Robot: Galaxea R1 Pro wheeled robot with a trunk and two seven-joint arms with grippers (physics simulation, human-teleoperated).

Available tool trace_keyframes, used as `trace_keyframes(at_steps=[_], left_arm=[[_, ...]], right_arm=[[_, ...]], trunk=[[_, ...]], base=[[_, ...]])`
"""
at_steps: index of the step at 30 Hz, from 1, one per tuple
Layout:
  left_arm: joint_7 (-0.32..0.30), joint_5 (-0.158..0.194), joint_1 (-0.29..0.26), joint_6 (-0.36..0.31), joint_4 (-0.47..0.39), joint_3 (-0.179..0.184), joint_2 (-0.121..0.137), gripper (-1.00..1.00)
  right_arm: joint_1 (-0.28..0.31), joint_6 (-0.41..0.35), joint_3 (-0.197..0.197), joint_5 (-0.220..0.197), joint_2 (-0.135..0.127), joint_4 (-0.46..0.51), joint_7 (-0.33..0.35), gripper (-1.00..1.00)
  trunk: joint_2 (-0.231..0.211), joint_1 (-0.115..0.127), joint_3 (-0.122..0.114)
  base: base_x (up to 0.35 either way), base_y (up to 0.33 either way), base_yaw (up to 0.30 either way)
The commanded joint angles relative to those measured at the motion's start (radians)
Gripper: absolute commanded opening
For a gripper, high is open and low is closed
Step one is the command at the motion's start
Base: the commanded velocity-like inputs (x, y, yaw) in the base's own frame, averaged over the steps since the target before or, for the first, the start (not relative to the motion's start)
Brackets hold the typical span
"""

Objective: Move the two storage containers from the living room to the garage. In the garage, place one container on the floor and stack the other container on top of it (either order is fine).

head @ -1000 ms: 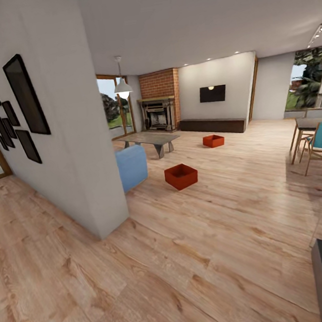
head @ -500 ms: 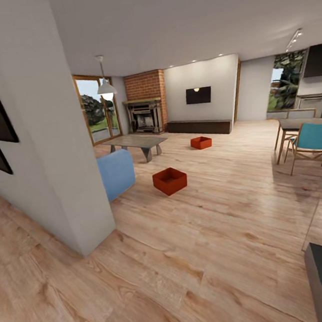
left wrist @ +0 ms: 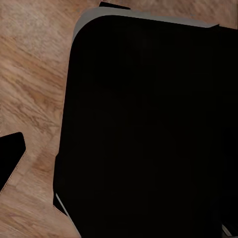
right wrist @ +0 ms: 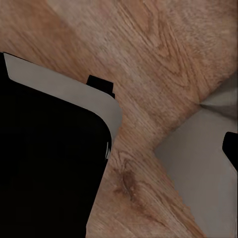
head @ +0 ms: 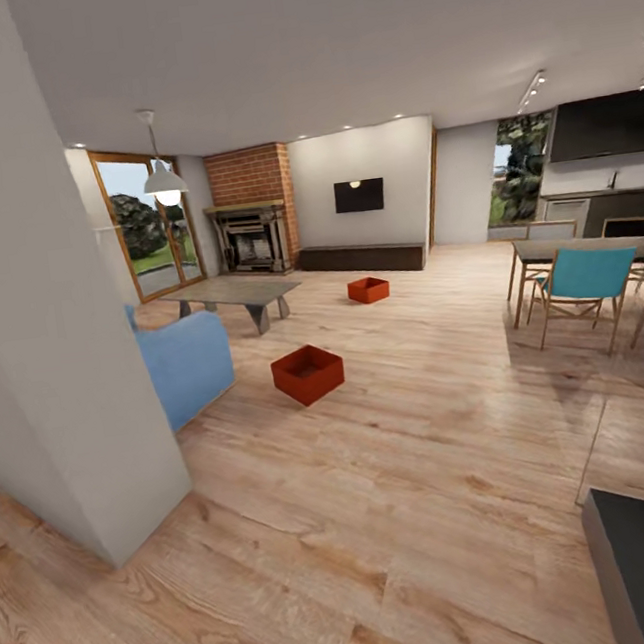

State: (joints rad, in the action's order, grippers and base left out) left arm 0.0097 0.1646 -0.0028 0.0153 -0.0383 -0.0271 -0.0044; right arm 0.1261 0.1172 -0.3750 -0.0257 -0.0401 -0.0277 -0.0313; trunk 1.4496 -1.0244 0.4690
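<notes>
Work on the task has barely begun: both storage containers sit on the living room's wood plank floor [head: 416,512], the nearer container [head: 308,373] just beside the blue sofa [head: 184,364] and the farther container [head: 368,289] near the grey low table [head: 230,295], with neither carried to the garage. Open floor leads straight to the nearer one, bounded by the wall corner [head: 81,412] on one side and the dining chairs [head: 575,293] on the other. I cannot tell how either gripper's fingers stand, since the wrist views give dark housing over floorboards.

Two red-orange storage containers, the nearer [head: 308,373] and the farther [head: 368,289], sit on light wood plank floor [head: 401,473] with wavy brown grain. The sofa [head: 181,364] is pale blue, the fireplace surround [head: 249,175] red brick, the dining chair [head: 584,280] teal, the walls [head: 50,325] grey-white.
</notes>
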Motion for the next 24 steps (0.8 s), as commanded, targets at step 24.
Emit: trace_keyframes(at_steps=[24], left_arm=[[0.001, 0.006, 0.000, 0.002, 0.000, -0.002, -0.001, 1.00]], right_arm=[[0.001, 0.005, -0.005, 0.001, 0.007, 0.011, -0.002, 1.00]], trunk=[[0.000, -0.001, 0.001]], base=[[0.331, 0.000, -0.007]])
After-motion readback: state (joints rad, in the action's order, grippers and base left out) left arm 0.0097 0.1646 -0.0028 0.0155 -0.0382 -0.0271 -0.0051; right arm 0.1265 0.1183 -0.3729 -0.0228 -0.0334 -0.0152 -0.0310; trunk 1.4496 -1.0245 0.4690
